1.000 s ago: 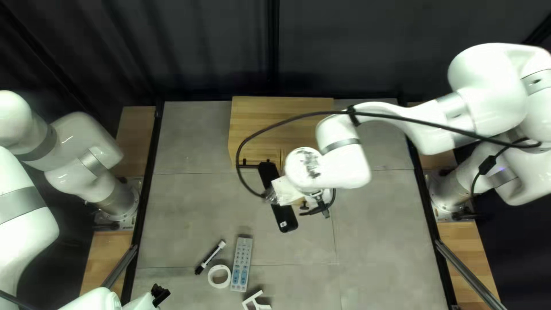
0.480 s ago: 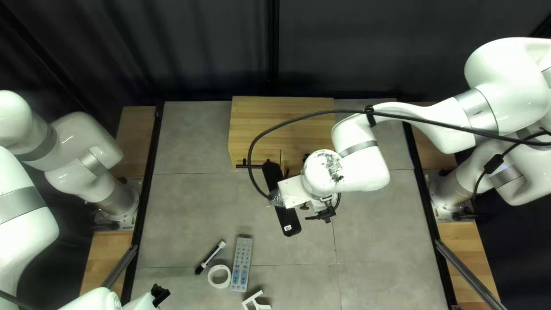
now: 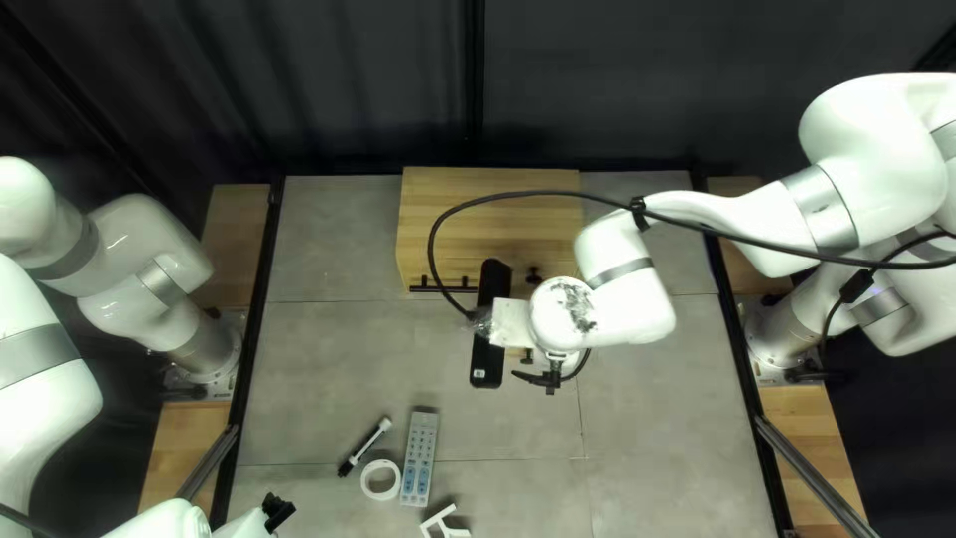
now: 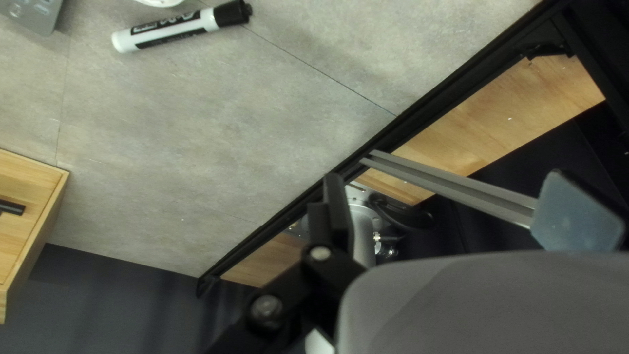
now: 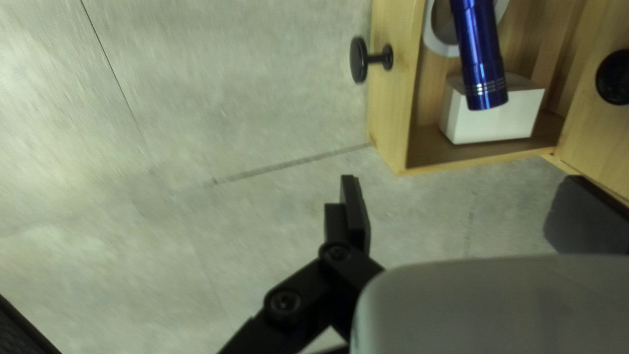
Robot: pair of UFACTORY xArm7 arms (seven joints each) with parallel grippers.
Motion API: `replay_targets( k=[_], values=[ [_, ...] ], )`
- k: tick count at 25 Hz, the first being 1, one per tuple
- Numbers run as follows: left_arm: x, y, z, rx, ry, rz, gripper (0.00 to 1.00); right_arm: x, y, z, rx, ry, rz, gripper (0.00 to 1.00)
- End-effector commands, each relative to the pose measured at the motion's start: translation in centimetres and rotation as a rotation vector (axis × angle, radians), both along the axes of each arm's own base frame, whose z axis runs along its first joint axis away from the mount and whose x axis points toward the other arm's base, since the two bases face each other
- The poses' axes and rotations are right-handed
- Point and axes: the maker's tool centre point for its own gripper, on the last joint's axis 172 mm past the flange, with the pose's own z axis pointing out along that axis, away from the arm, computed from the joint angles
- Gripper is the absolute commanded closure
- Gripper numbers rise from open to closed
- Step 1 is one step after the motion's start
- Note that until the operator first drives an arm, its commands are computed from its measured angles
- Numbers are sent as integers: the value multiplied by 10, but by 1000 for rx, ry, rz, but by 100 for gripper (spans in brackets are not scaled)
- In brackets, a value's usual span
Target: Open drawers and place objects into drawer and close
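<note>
While the right end effector hovers spread and empty over the grey desk, the left end effector gapes bare above the desk's edge. At one o'clock of the right one, the open drawer holds a blue flashlight and a white block; a dark curtain hangs beyond.

Bench inventory by kind. Robot arms: two, a left arm and a right arm. Wooden drawer cabinet: one. Cabinet fittings: one black bar handle and two round black knobs, namely the open drawer's knob and a second knob on the neighbouring front. Open drawer: one, containing one blue flashlight, one white block and one pale rounded piece, mostly hidden. Loose on the bench: one marker, one remote control, one white tape ring, one white angled piece.
</note>
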Motion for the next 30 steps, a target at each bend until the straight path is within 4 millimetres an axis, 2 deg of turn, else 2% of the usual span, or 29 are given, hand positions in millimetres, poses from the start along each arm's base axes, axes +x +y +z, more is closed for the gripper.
replay_targets(
  k=[1, 5, 15, 30],
  values=[
    [0, 0, 0, 0, 0, 0, 0, 11, 9, -18, 72, -18, 39, 0],
    [0, 0, 0, 0, 0, 0, 0, 16, 10, -31, 124, -17, 62, 0],
    [0, 0, 0, 0, 0, 0, 0, 14, -3, -57, 153, 3, 55, 0],
    [0, 0, 0, 0, 0, 0, 0, 10, -6, -65, 141, 6, 60, 0]
  ],
)
